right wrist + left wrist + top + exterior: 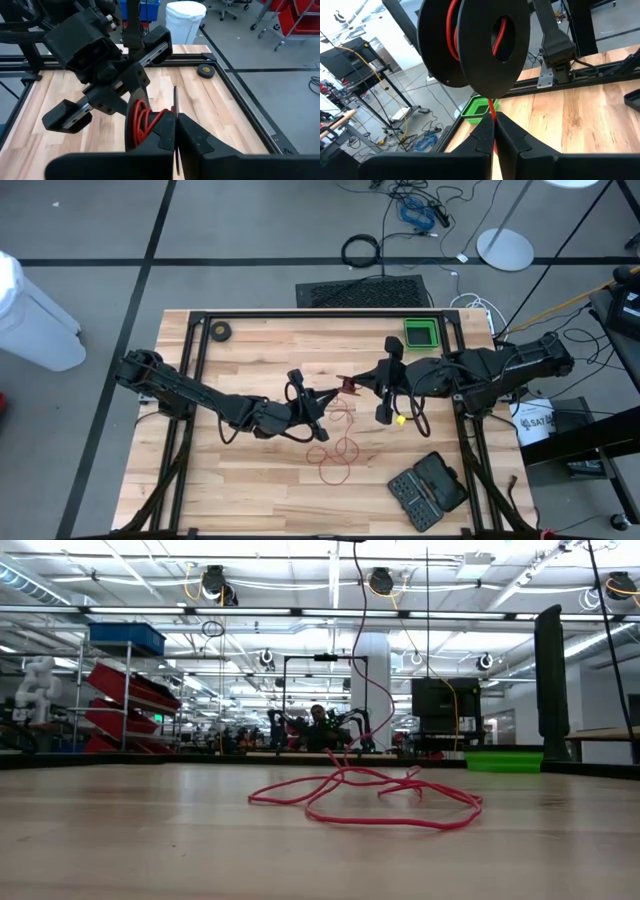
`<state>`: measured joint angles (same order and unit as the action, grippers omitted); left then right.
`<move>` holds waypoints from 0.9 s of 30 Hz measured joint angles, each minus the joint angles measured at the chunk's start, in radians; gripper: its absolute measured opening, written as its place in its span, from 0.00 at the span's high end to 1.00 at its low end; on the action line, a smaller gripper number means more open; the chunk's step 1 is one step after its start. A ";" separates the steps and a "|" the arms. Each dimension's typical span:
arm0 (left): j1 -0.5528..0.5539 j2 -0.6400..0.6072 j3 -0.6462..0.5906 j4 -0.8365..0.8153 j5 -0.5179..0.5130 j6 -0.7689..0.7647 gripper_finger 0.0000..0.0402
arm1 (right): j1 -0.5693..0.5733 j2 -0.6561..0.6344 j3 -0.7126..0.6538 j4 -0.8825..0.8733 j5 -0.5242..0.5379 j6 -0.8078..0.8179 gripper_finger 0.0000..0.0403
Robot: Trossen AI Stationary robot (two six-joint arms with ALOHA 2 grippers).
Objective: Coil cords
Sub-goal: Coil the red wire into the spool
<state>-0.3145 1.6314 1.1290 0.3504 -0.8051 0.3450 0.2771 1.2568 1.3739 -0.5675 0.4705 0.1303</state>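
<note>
The small black reel hangs above the table's middle with red cord wound on its core. My right gripper is shut on the reel; in the high view it comes in from the right. My left gripper is shut on the red cord just below the reel, reaching in from the left. The rest of the cord lies in loose loops on the table, and one strand climbs from them toward the grippers. My left gripper pinches a single strand of the cord between its two fingertips, right below the reel. The fingers lie about level and point toward the table's right side. The strand runs up from the fingers to the reel. My right gripper pinches the rim of one of the reel's flanges between its two fingers. The fingers come from the table's right, slanting slightly down. The reel stands on edge, lifted clear of the table.
A green bin sits at the table's far right. A black case lies open at the near right, and a small black roll lies at the far left. Black frame rails border the table.
</note>
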 joint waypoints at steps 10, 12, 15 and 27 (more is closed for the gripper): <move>0.000 0.002 -0.001 -0.006 -0.014 -0.050 0.71 | 0.000 -0.001 0.002 0.008 0.008 -0.007 1.00; 0.000 0.002 -0.001 -0.006 -0.015 -0.051 0.68 | 0.000 -0.001 0.002 0.007 0.008 -0.007 1.00; -0.002 0.002 -0.001 -0.037 -0.026 -0.072 0.67 | 0.000 -0.001 0.002 0.005 0.011 -0.011 1.00; -0.005 0.002 -0.002 -0.477 -0.210 -0.491 0.66 | 0.001 0.000 0.002 0.021 0.197 -0.037 1.00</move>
<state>-0.3194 1.6333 1.1268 -0.1261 -1.0150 -0.1455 0.2779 1.2564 1.3758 -0.5467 0.6679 0.0937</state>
